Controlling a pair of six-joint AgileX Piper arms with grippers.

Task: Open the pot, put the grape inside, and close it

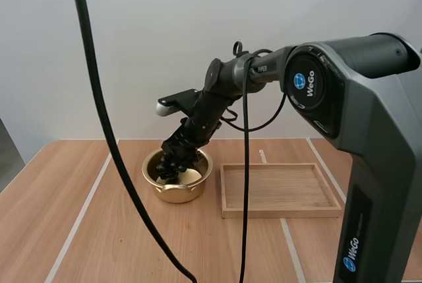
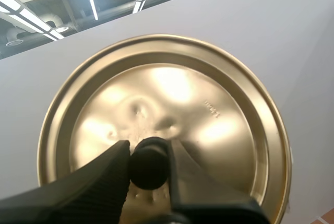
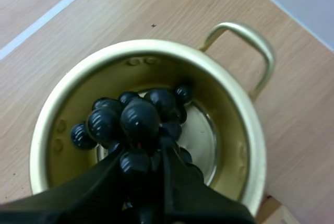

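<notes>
The right tool [image 3: 143,160], pinched on the grape bunch [image 3: 140,122] low inside the pot [image 3: 156,45], should open gently there and rise straight out, while the left tool [image 2: 149,157], clamped on the knob [image 2: 150,165] of the lid [image 2: 203,104], holds it clear.

**One wide camera, two close ones**

The high camera sits behind and above the arm bases and faces forward and down over the table [image 1: 99,230]. The right arm [image 1: 369,138] looms large at its near right, while the pot [image 1: 155,181] and the tray [image 1: 280,212] lie farther off, mid-table. The right wrist camera rides just behind the right gripper [image 3: 140,164] and looks steeply down into that same pot from very close, over the grapes [image 3: 140,122]. These two views share the pot, the grapes and the wood around them. The left wrist camera looks along the left gripper [image 2: 148,164] at the lid [image 2: 209,104], very close and face on.
</notes>
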